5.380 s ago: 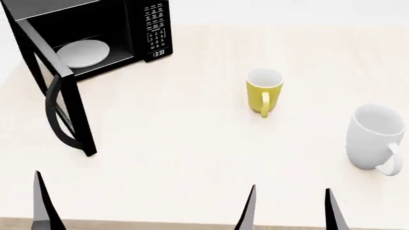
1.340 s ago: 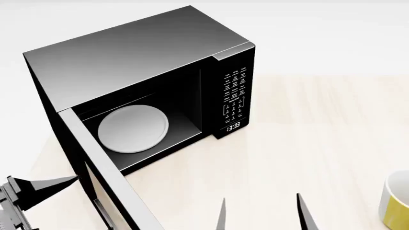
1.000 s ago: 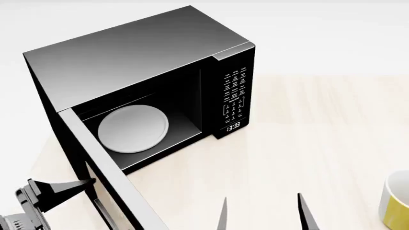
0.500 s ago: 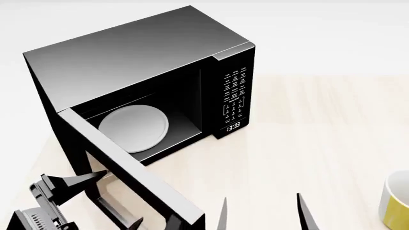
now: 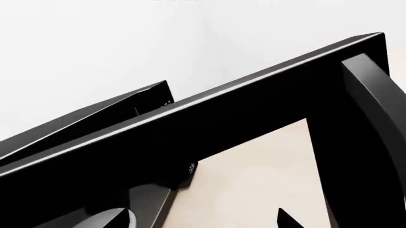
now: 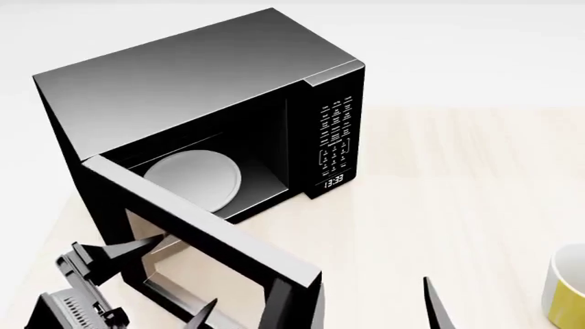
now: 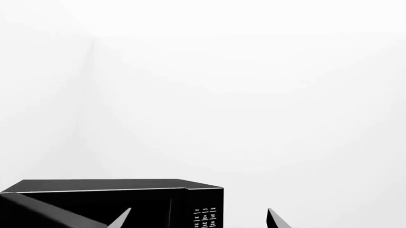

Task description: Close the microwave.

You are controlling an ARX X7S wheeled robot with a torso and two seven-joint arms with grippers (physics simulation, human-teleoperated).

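Note:
The microwave (image 6: 196, 82) is a large glossy black box at the table's back left, with a white-lettered keypad (image 6: 335, 140) and a white turntable plate (image 6: 192, 181) inside. Its windowed door (image 6: 215, 236) stands about half open, hinged at the left. My left gripper (image 6: 178, 274) is open, its fingers (image 6: 137, 245) against the door's outer face. In the left wrist view the door frame (image 5: 190, 123) and curved handle (image 5: 374, 118) fill the picture ahead of my left gripper (image 5: 201, 221). My right gripper (image 6: 373, 308) is open and empty, right of the door's free edge; it (image 7: 198, 219) faces the microwave (image 7: 108, 199).
A yellow mug (image 6: 566, 288) stands at the right edge of the head view on the light wooden table (image 6: 457, 205). A white wall rises behind the microwave.
The door has swung further toward the microwave's front, from wide open to about half open. My left gripper has moved right and forward with it. The right gripper has stayed put.

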